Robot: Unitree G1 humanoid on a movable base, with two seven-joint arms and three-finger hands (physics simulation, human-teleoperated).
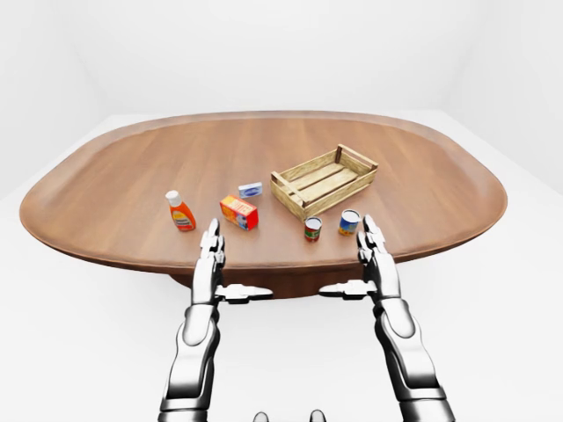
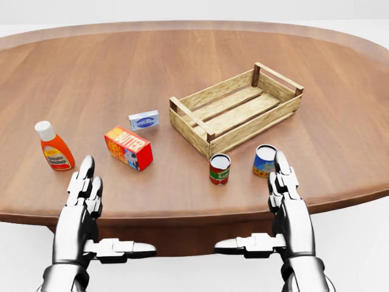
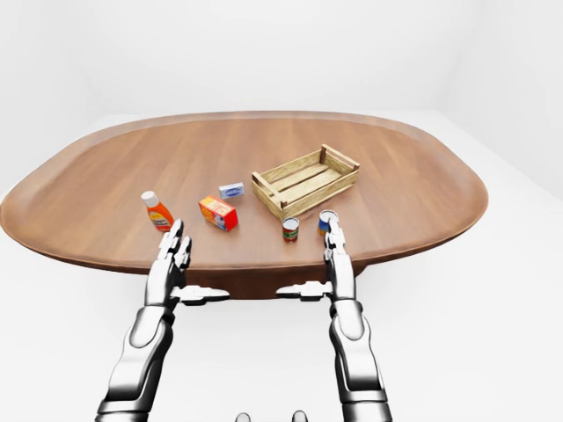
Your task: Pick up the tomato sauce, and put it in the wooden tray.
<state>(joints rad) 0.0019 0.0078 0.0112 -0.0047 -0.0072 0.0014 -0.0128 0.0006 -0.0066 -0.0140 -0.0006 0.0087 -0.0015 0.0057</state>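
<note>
The tomato sauce (image 2: 219, 168) is a small can with a red and green label, upright on the wooden table just below the wooden tray (image 2: 236, 110) in the head view. The tray is a slatted crate with nothing in it. My right hand (image 2: 283, 185) is open, fingers stretched flat at the table's lower edge, to the right of the can and not touching it. My left hand (image 2: 86, 185) is open the same way, far to the left, holding nothing.
A blue-labelled can (image 2: 264, 160) stands right at my right fingertips. A red box (image 2: 128, 148), a small blue box (image 2: 144, 120) and an orange ketchup bottle (image 2: 53, 146) sit to the left. The oval table (image 1: 132, 176) extends far behind.
</note>
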